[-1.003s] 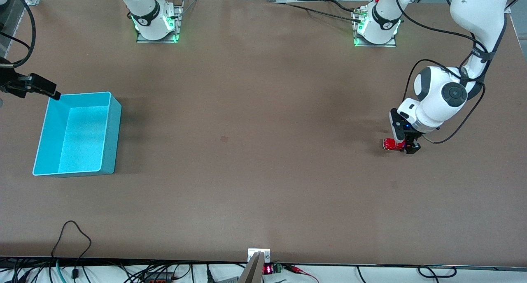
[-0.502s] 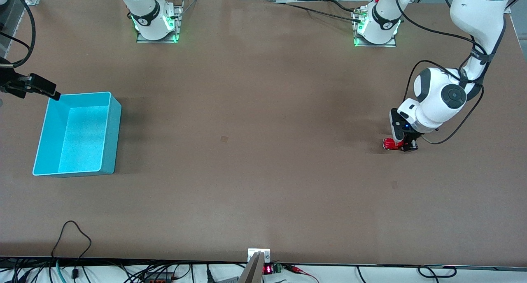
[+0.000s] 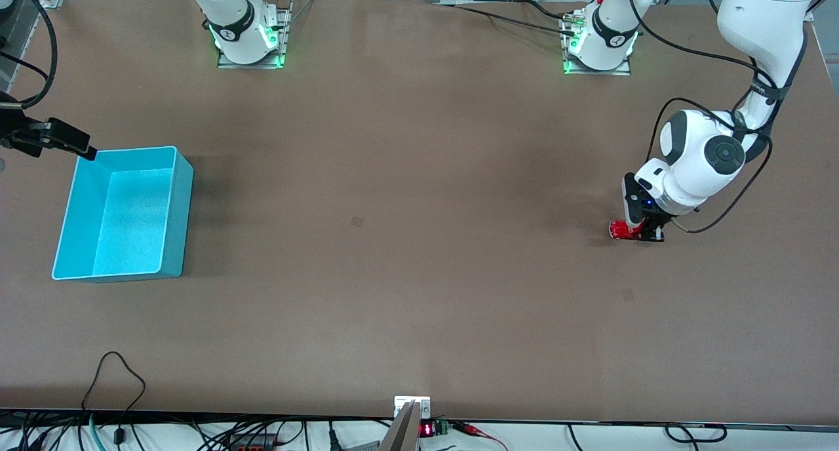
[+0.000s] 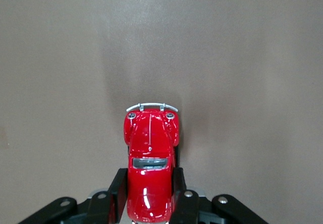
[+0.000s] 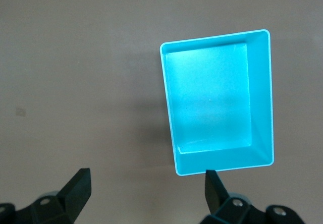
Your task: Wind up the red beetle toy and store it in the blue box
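The red beetle toy (image 3: 619, 230) sits at table level near the left arm's end of the table. My left gripper (image 3: 645, 233) is shut on it. In the left wrist view the toy (image 4: 150, 153) points away from the wrist, its rear half between the black fingers (image 4: 117, 193). The blue box (image 3: 181, 215) stands open and empty at the right arm's end. My right gripper (image 3: 77, 143) hovers open by the box's corner farthest from the front camera. In the right wrist view the box (image 5: 222, 163) lies ahead of the open gripper (image 5: 148, 178).
Bare brown tabletop (image 3: 393, 208) lies between the toy and the box. The arm bases (image 3: 249, 38) stand along the table edge farthest from the front camera. Cables (image 3: 118, 379) trail over the nearest table edge.
My left hand has shifted very slightly over the toy. The toy stays in the same spot. The right arm and the box have not moved.
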`<state>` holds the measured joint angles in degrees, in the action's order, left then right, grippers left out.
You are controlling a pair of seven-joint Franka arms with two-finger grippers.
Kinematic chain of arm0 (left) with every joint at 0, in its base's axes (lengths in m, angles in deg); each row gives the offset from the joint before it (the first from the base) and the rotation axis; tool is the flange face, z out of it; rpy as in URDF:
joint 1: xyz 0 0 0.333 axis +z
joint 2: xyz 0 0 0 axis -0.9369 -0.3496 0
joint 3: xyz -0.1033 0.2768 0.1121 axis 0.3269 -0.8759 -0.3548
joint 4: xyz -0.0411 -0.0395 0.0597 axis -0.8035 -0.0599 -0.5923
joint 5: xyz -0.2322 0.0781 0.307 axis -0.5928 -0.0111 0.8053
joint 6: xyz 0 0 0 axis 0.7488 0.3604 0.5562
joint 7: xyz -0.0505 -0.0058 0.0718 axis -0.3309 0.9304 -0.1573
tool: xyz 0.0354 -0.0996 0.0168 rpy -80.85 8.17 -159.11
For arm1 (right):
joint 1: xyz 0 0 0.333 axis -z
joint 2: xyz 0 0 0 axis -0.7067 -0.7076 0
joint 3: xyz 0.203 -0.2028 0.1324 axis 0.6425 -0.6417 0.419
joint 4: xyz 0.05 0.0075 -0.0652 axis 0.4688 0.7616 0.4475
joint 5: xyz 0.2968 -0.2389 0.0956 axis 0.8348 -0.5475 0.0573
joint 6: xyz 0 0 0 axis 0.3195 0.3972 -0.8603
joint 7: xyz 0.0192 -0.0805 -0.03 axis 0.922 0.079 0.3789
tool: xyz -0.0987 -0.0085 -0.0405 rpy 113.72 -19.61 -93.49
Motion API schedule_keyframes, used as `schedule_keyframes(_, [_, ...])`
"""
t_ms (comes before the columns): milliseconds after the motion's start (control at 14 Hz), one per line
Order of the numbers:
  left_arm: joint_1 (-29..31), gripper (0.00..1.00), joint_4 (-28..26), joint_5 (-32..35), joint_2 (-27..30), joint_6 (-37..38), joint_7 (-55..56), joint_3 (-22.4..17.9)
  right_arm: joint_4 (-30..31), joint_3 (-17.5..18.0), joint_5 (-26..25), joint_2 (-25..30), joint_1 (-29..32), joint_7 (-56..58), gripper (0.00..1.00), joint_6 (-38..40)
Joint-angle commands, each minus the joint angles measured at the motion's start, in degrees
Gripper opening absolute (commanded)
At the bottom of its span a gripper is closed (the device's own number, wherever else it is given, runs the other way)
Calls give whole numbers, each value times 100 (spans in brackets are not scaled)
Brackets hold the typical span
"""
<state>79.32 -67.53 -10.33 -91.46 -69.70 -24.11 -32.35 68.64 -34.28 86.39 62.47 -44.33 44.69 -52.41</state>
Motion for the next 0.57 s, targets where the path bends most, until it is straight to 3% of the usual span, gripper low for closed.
schedule_keyframes(0, [50, 24, 118, 125, -131, 13, -67, 33, -53, 10, -8, -22, 33, -74, 100, -7])
schedule_keyframes(287, [137, 24, 294, 116, -298, 48, -93, -11, -53, 9, 1, -31, 33, -74, 100, -15])
schedule_keyframes(502, [602, 24, 321, 125, -307, 57, -460, -11, -53, 9, 1, -31, 33, -74, 100, -15])
